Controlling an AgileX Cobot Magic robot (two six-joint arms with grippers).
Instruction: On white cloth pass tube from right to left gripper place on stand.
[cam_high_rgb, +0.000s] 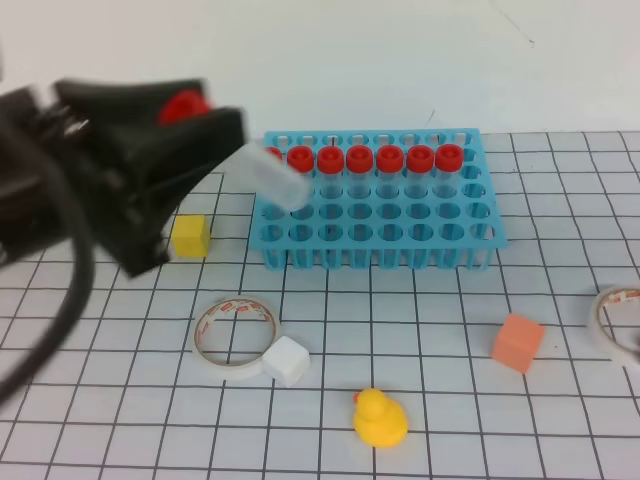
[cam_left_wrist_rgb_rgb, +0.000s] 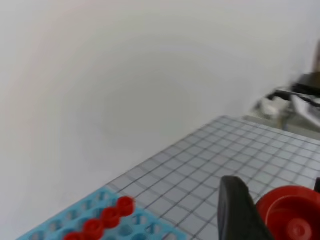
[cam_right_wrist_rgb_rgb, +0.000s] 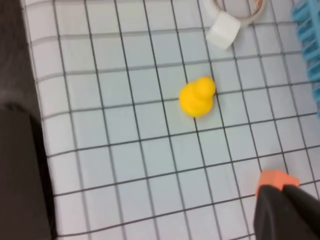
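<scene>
- Exterior high view: the left gripper (cam_high_rgb: 195, 125) hangs at the far left above the white cloth (cam_high_rgb: 450, 400), closed around a tube (cam_high_rgb: 262, 172) near its red cap; the clear body slants down to the right, its tip over the left end of the stand (cam_high_rgb: 385, 232).
- Just beyond the gripper, a yellow cube (cam_high_rgb: 190, 236) lies on the cloth, with a tape roll (cam_high_rgb: 234, 336) and a white cube (cam_high_rgb: 286, 361) touching each other nearer the camera.
- The blue stand carries a row of red-capped tubes (cam_high_rgb: 375, 158) along its back edge.
- A yellow rubber duck (cam_high_rgb: 379, 417) sits in front of the stand, an orange cube (cam_high_rgb: 518, 342) further right, and a second tape roll (cam_high_rgb: 615, 322) at the right edge.
- The right gripper (cam_right_wrist_rgb_rgb: 287, 212) appears only as dark blurred fingers in the right wrist view; whether it is open cannot be told.
</scene>
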